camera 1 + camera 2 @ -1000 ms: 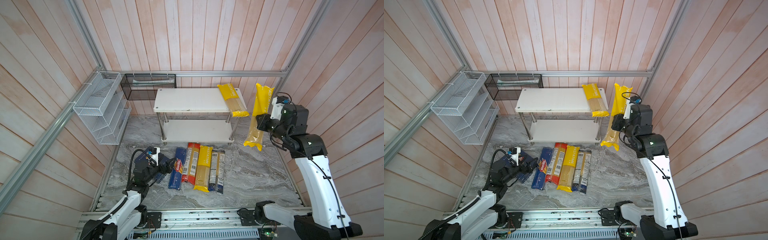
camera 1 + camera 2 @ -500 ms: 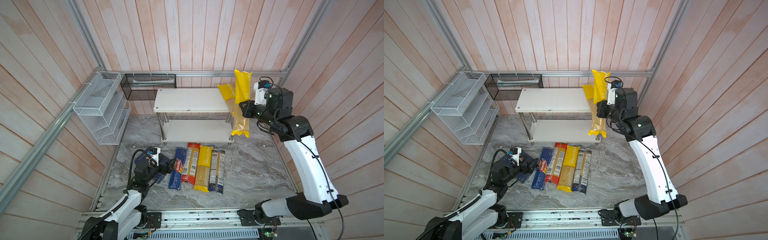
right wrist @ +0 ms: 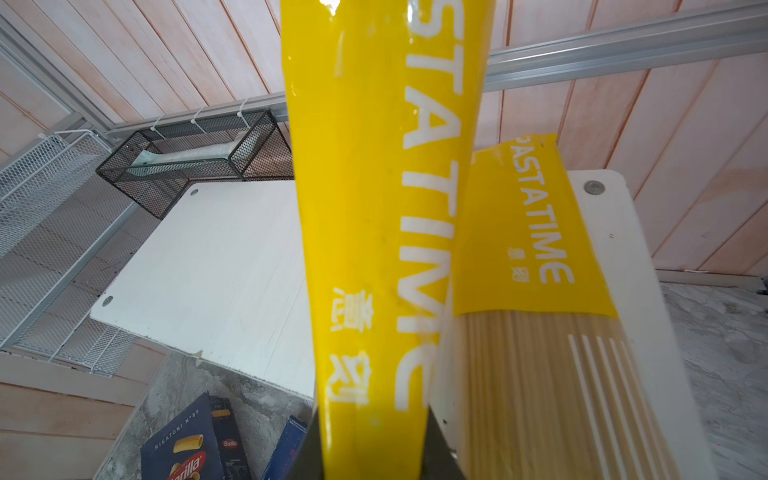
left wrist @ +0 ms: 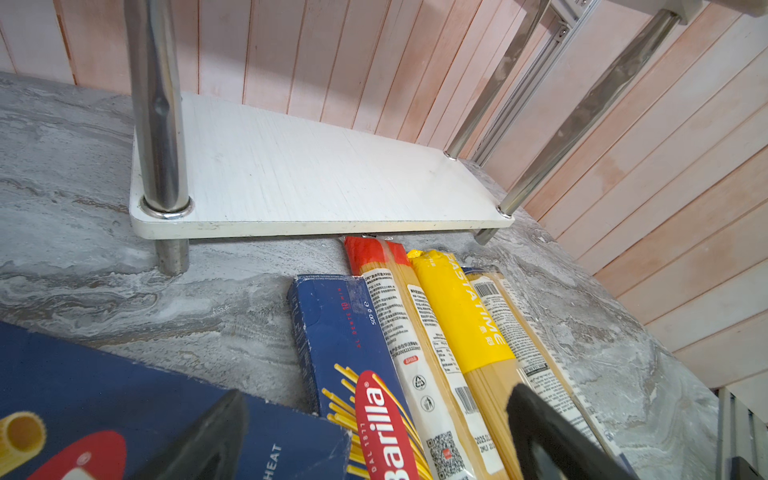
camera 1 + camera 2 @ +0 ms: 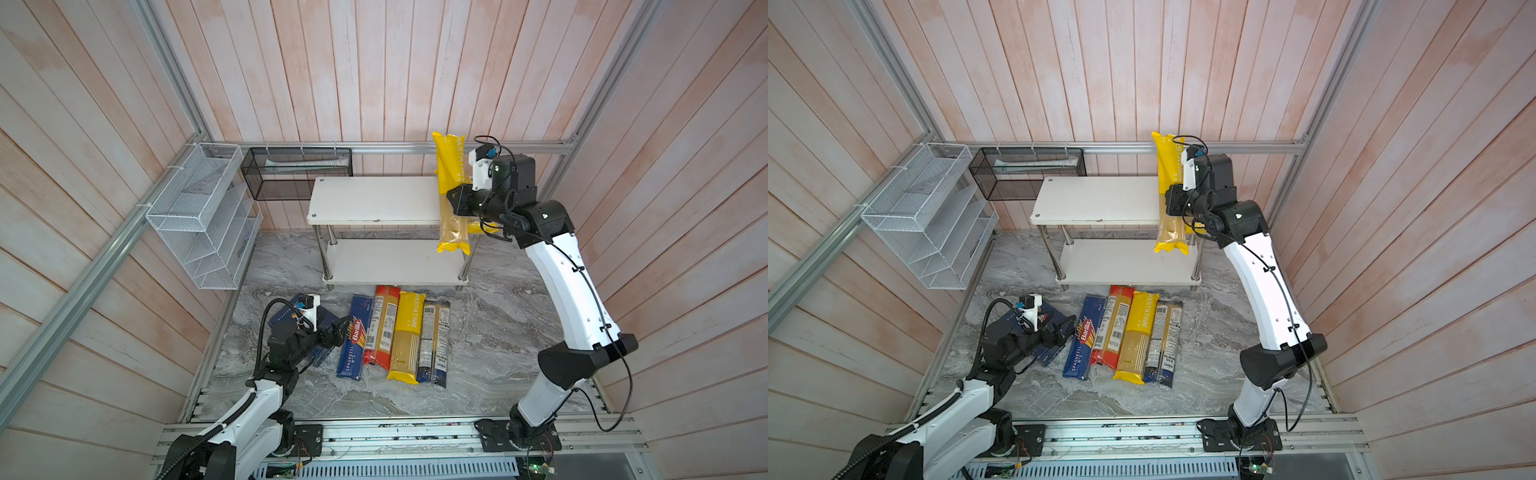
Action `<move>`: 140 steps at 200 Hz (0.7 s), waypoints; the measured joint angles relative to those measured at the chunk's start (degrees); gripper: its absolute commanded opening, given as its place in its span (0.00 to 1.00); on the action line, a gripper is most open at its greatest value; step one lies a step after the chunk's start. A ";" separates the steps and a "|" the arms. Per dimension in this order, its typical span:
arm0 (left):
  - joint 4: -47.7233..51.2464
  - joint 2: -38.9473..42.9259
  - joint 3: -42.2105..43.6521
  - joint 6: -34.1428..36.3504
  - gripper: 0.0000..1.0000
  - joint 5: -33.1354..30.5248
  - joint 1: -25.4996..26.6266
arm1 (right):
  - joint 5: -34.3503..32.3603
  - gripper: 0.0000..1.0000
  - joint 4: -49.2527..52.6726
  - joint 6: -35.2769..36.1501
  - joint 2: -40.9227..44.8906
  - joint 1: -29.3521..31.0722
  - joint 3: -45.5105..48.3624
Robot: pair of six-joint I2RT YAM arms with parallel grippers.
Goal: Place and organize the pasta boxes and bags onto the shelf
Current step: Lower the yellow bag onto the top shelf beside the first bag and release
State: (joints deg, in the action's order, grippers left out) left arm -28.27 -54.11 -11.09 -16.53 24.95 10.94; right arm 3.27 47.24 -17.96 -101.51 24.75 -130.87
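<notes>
I am squeezing my right gripper [image 3: 374,457] tight on a yellow PASTATIME bag [image 3: 365,208], upright between my jaws; just beyond it, another yellow bag [image 3: 536,257] is lying on the shelf [image 3: 216,266] top. My left gripper [image 4: 376,395] is gaping wide over the spaghetti box [image 4: 345,332].

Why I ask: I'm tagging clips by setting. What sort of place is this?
Probably a robot test cell staged as a pantry, not a home: plank walls framed in aluminium rail, two robot arms mounted on a base track, and a two-tier shelf beside pasta packs on the floor.
</notes>
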 measured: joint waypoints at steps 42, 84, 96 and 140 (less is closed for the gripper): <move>-0.04 1.03 0.00 0.04 0.99 0.02 0.11 | 0.66 0.01 0.74 0.07 -7.08 0.68 -7.96; -0.02 1.07 0.00 0.02 1.00 0.00 0.11 | 0.66 0.01 0.68 0.00 -10.27 0.68 -9.25; -0.02 1.09 0.00 0.04 1.00 0.00 0.11 | 0.57 0.01 0.68 0.00 -10.29 0.68 -9.29; -0.02 1.09 0.00 0.02 1.00 0.00 0.11 | 0.46 0.12 0.66 -0.35 -10.99 0.61 -9.92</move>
State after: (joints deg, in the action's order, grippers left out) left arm -28.29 -53.01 -11.09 -16.51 24.95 11.05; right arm 3.73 47.90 -18.31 -112.51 25.36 -140.79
